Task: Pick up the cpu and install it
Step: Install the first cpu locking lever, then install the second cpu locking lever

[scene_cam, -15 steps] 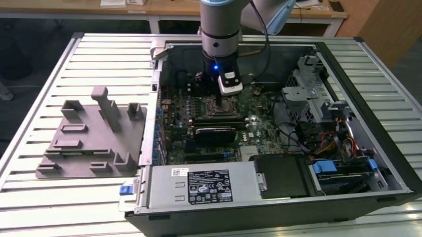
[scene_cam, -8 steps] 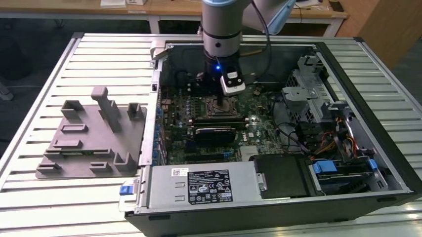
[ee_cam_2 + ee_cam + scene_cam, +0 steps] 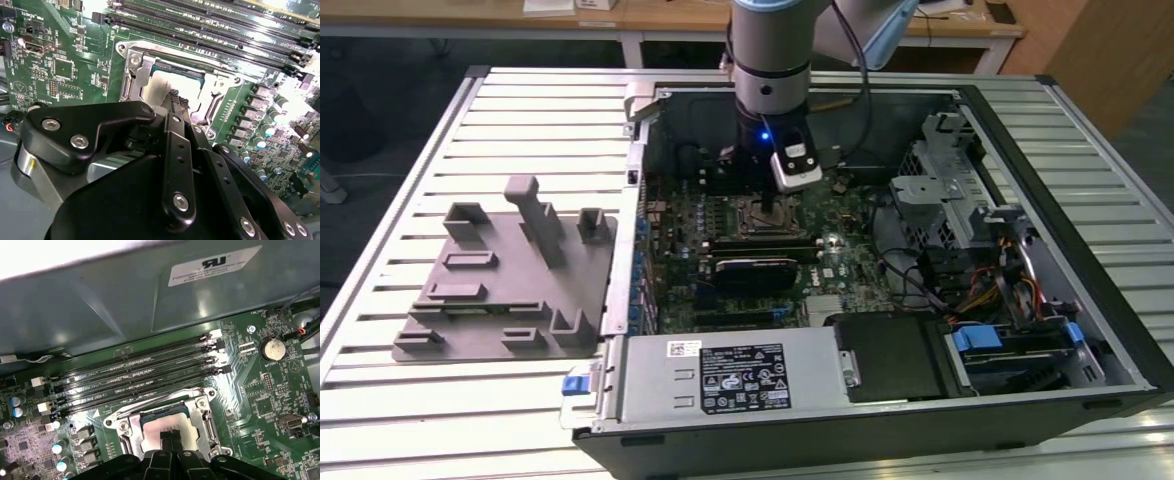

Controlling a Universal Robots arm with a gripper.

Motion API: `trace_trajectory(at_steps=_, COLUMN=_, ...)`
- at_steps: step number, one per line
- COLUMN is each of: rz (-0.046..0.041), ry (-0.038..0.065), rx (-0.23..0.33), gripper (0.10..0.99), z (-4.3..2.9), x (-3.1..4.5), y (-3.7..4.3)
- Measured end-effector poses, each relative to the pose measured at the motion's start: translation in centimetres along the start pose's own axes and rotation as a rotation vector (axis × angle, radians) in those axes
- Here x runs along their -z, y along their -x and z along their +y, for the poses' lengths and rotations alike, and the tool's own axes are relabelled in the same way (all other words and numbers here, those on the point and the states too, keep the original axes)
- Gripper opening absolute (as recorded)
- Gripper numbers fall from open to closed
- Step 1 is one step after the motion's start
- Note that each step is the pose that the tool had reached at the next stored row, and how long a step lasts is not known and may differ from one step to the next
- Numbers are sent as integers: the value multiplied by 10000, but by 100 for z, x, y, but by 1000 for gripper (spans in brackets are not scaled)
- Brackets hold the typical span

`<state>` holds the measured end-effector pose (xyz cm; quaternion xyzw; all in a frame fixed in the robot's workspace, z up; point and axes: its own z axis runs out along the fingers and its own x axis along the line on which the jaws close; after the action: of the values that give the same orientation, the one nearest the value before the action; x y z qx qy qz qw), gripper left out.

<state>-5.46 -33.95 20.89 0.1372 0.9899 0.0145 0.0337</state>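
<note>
- Three views, and the exterior one alone gives us the whole scene: an open computer case [image 3: 1067, 330] on a slatted table [image 3: 400, 420], the arm [image 3: 771, 60] reaching down over the motherboard [image 3: 854, 270], and a grey fixture plate [image 3: 507, 290] off to the exterior view's left.
- From the second wrist view we see the gripper [image 3: 175, 100] directly over the socket frame [image 3: 135, 75]; the cpu [image 3: 165, 82] lies inside it, pale silver and flat. The fingertips are closed together, not spread.
- From the first wrist view we see the cpu [image 3: 162, 422] seated in the socket frame [image 3: 122, 422], beside the memory slots [image 3: 140, 370].
</note>
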Motion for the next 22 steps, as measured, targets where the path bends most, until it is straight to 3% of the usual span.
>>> trace_trajectory(at_steps=10, rz=-2, ry=0, rx=-1, gripper=106, z=8, x=221, y=14)
trace_trajectory(at_steps=22, rz=-1, ry=0, rx=0, gripper=106, z=-1, x=238, y=18)
